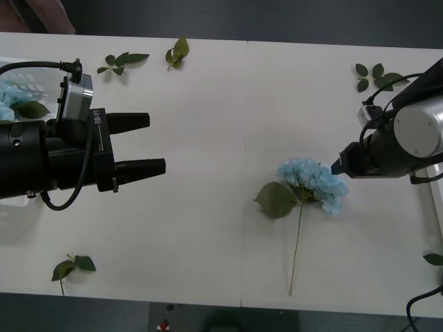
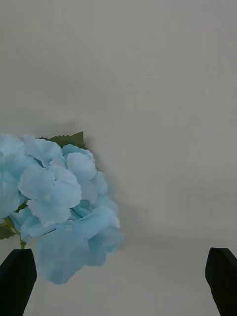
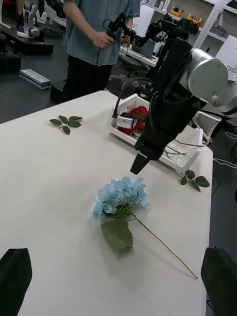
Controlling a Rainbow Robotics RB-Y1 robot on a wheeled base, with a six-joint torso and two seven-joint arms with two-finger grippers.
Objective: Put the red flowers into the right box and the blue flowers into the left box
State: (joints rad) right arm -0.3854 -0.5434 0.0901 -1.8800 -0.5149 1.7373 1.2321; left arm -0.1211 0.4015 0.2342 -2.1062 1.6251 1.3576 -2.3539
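One blue flower (image 1: 311,181) lies on the white table, right of centre, its stem pointing to the near edge. My right gripper (image 2: 118,281) hovers just right of its head, open, with the head (image 2: 54,207) beside one finger (image 2: 17,281). My left gripper (image 1: 156,145) is open above the table's left part, aimed at that flower (image 3: 121,195). More blue flowers (image 1: 14,93) lie at the far left behind my left arm; the left box under them is partly hidden. Red flowers (image 3: 140,112) lie in the right box (image 3: 170,159) beyond my right arm.
Loose green leaf sprigs lie scattered: two at the far edge (image 1: 121,62) (image 1: 178,53), one at the far right (image 1: 377,75), one near the front left (image 1: 73,266), one at the right edge (image 1: 435,259). Bare table stretches between my left gripper and the blue flower.
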